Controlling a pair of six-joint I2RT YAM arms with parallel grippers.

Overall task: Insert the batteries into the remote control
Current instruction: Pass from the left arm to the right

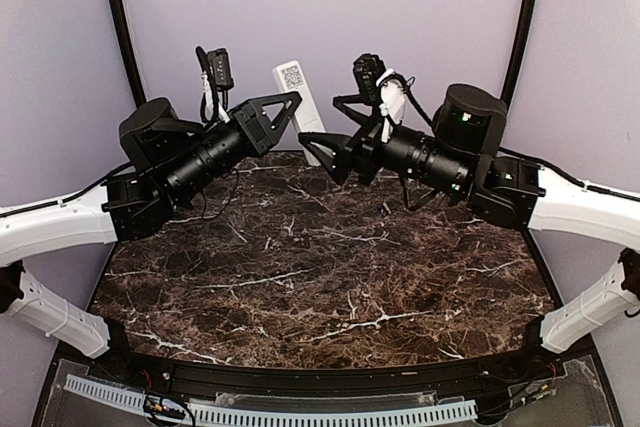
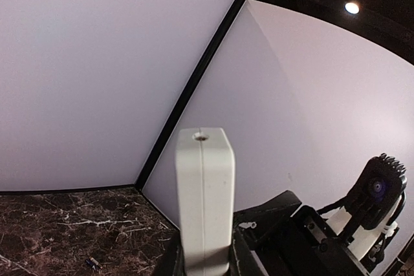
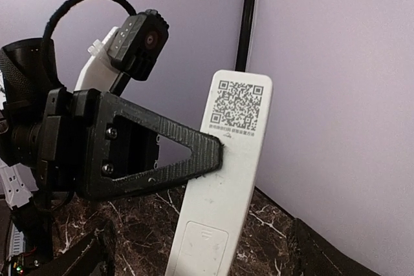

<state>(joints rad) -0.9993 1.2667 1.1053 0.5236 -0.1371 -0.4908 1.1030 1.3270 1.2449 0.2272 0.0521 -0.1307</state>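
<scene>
Left gripper point(image 1: 297, 99) pinches the remote control point(image 1: 292, 79) upright at upper centre, its battery cover point(image 3: 200, 244) turned toward the spread-fingered right gripper point(image 1: 320, 119), presumably for access; a likely battery point(image 2: 92, 262) lies on the marble table point(image 1: 320, 277).

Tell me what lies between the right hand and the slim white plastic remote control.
A finger of the left gripper: right wrist view shows it between the right hand and the remote control.
</scene>
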